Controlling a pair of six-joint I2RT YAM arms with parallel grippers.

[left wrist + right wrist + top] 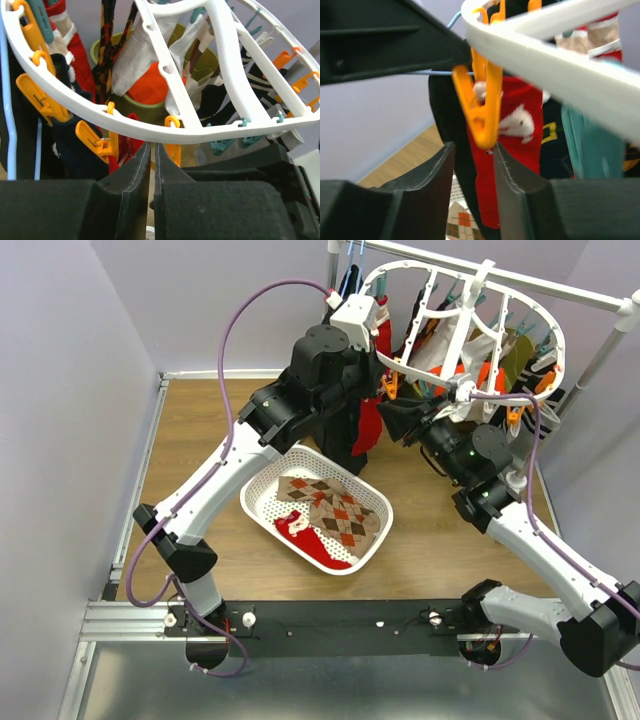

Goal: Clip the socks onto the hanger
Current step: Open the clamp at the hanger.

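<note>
over the wooden table point(200, 440), argyle socks point(335, 512) lie in the basket point(251, 502) below the hanger point(472, 310); the left gripper point(152, 146) sits nearly closed under its rim, on what i cannot tell; the right gripper point(473, 146), parted, brackets an orange clip point(482, 115) beside a red sock point(515, 165), so the cuff likely needs feeding deep

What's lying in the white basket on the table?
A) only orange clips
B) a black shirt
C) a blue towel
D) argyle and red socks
D: the white perforated basket holds argyle socks and a red sock with white trim.
</note>
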